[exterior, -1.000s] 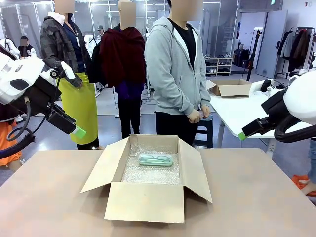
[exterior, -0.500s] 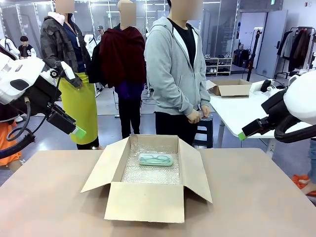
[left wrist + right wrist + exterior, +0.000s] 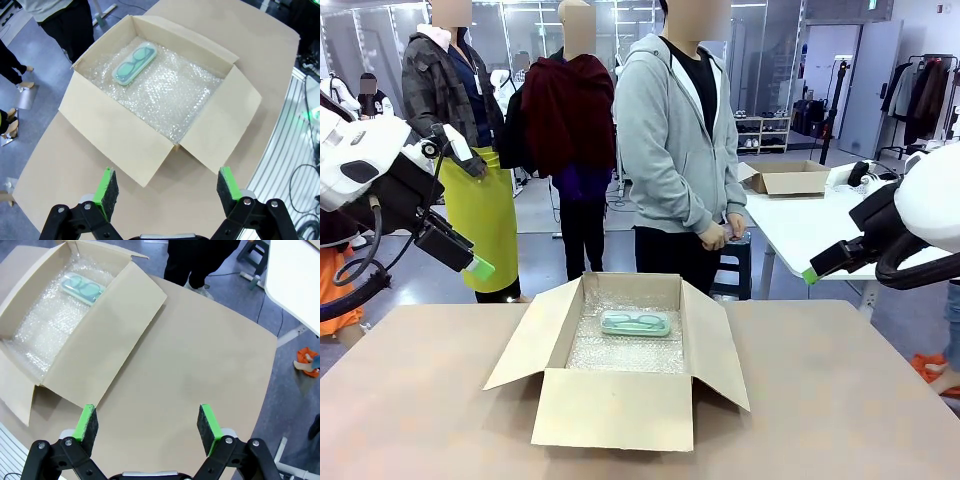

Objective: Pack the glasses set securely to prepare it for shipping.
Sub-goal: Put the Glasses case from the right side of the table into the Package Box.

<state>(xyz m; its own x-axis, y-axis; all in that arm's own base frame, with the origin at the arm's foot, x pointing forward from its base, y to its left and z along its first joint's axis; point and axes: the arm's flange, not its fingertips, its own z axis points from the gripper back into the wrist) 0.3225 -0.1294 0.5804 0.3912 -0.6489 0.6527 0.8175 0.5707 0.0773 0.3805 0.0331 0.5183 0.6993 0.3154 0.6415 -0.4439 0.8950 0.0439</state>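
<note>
Currently both my jaws are open and empty; I should fold the box (image 3: 620, 410) flaps gently over the mint case (image 3: 635, 322).

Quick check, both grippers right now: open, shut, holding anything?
Left gripper: open, holding nothing.
Right gripper: open, holding nothing.

premises present as an open-plan lab or workshop hall: grey floor (image 3: 535, 245), glass partitions (image 3: 760, 60) at the rear, a white side table (image 3: 800, 228) carrying a cardboard box (image 3: 790, 180), a clothes rack (image 3: 920, 90), low shelving (image 3: 765, 135), loose cables (image 3: 300, 185) on the floor.
</note>
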